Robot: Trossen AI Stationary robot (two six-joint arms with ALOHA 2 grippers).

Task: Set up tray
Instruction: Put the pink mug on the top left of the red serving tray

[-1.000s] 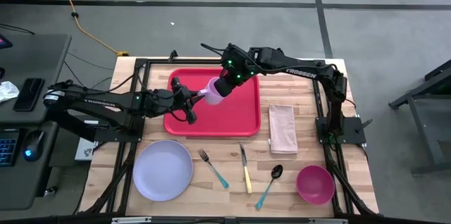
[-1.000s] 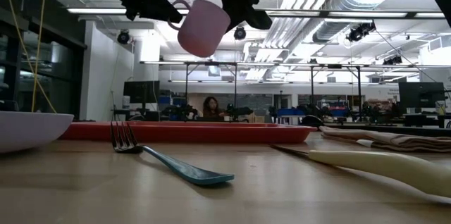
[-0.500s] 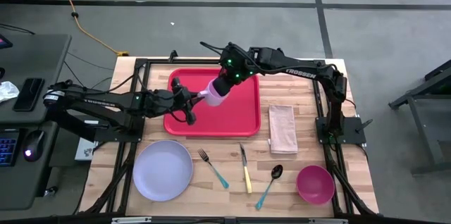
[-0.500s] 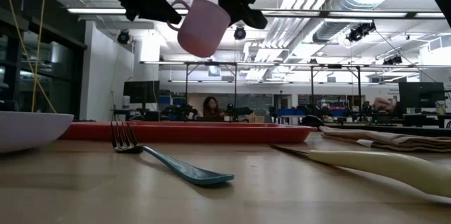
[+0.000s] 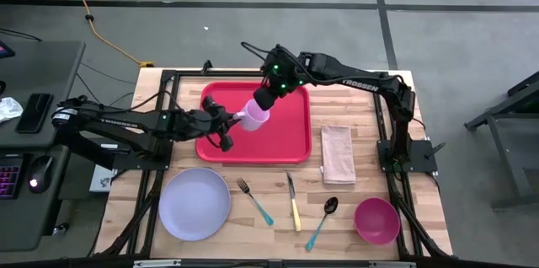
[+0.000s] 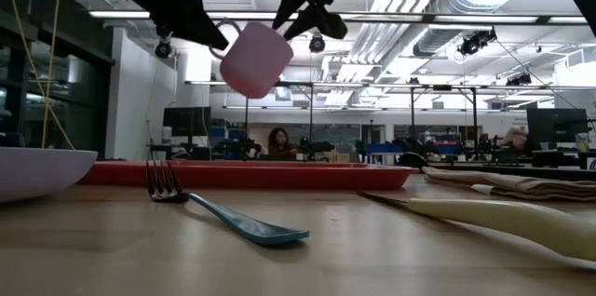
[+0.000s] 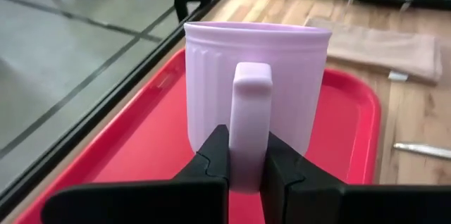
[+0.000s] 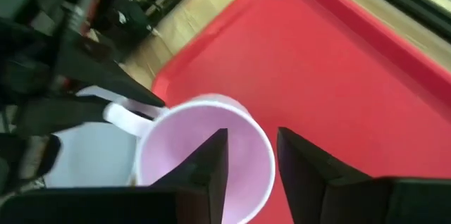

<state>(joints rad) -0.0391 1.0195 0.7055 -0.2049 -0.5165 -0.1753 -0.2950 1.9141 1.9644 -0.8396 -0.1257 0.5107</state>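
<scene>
Hanging in the air above the tray [image 5: 278,133], the mug [image 5: 255,115] was pinched by its handle between the fingers of the left gripper [image 7: 244,171], which were nearly together on that narrow strip; the grip held the mug upright, mouth up, presumably so it could go down flat on the red surface; the right gripper [image 8: 250,160] stood just above the mug's rim, at one o'clock from it in the high view, its fingers parted and, as far as the wrist view showed, clear of the wall, so the left arm alone seemed to carry the load; in the low view the mug [image 6: 253,59] hung well clear of the table with a slight tilt, which suggested it had not yet been steadied for setting down. The tray lay at the table's twelve o'clock side, bare where it showed; the plate [image 5: 194,204] waited at seven o'clock, the fork [image 5: 253,201], knife [image 5: 293,203] and spoon [image 5: 322,222] in a row at six, the bowl [image 5: 376,221] at five and the napkin [image 5: 338,153] at three, all off the tray, so most of the setting looked still to be done.
</scene>
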